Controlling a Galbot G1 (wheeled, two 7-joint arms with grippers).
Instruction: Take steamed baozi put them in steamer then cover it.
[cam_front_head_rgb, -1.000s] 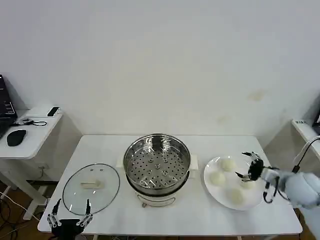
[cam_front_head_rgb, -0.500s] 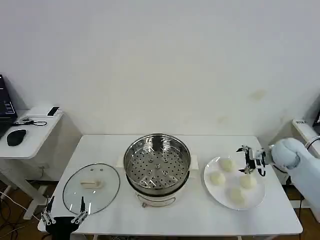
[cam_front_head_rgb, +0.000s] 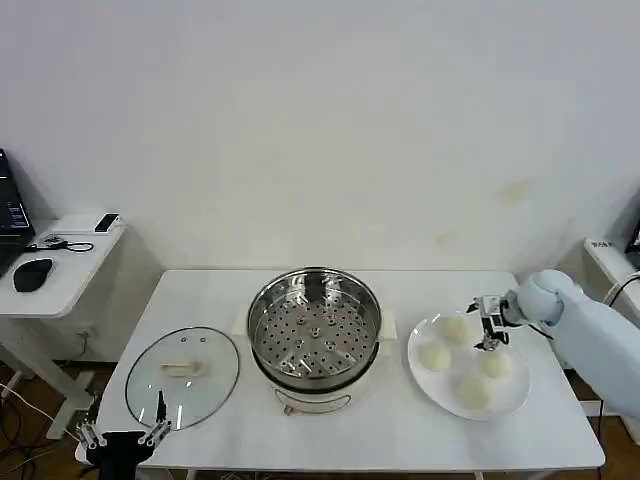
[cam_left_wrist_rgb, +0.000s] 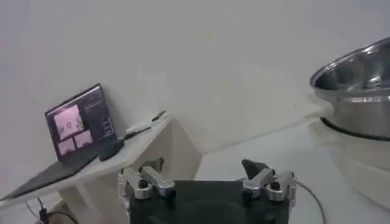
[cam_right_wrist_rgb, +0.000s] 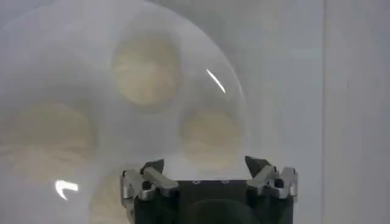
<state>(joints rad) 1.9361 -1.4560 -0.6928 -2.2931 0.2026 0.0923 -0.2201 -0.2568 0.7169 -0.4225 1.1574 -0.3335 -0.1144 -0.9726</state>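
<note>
Four steamed baozi lie on a white plate (cam_front_head_rgb: 516, 398) at the table's right: one at the back (cam_front_head_rgb: 455, 328), one on the left (cam_front_head_rgb: 434, 355), one on the right (cam_front_head_rgb: 494, 364), one at the front (cam_front_head_rgb: 472, 392). My right gripper (cam_front_head_rgb: 487, 322) hangs open just above the plate's far side, between the back and right buns; its wrist view has a bun (cam_right_wrist_rgb: 210, 137) straight ahead of the open gripper (cam_right_wrist_rgb: 204, 164). The steamer (cam_front_head_rgb: 315, 335) stands uncovered mid-table, its perforated tray bare. The glass cover (cam_front_head_rgb: 182, 375) lies flat to its left. My left gripper (cam_front_head_rgb: 122, 432) waits open at the table's front left corner.
A side desk (cam_front_head_rgb: 60, 275) with a mouse (cam_front_head_rgb: 32, 274) and a laptop (cam_left_wrist_rgb: 76, 122) stands beyond the table's left edge. The steamer's wall (cam_left_wrist_rgb: 359, 91) shows off to one side of the left gripper (cam_left_wrist_rgb: 204, 165). A white wall rises behind the table.
My right arm has come lower over the plate and its gripper now hangs over the plate's far side. The left gripper has risen a little higher at the front corner.
</note>
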